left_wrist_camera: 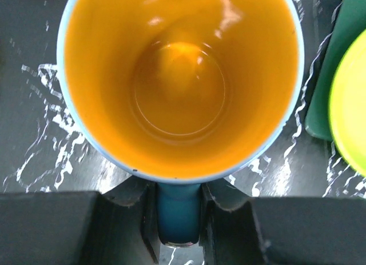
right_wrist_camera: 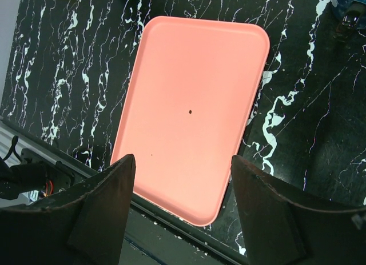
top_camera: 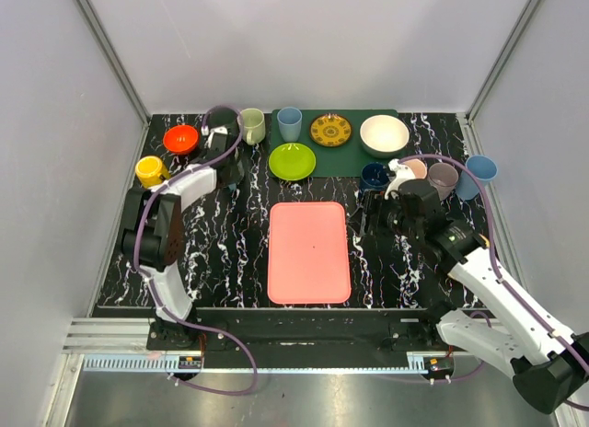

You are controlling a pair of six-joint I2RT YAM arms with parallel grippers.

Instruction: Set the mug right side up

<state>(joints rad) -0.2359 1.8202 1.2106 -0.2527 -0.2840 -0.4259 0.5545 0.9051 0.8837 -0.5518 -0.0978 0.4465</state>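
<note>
We'd call this a robotics lab test cell: plain grey panel walls on alu frame posts box in a black marble-look desk, w/ two robot arms bolted along its near edge by a slotted alu rail, cables trailing.

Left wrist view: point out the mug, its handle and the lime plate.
mug (left_wrist_camera: 180, 88), left wrist view, orange inside bottom.
handle (left_wrist_camera: 179, 213), left wrist view, middle of the blue strip.
lime plate (left_wrist_camera: 350, 105), left wrist view, bare face near its edge.
</note>
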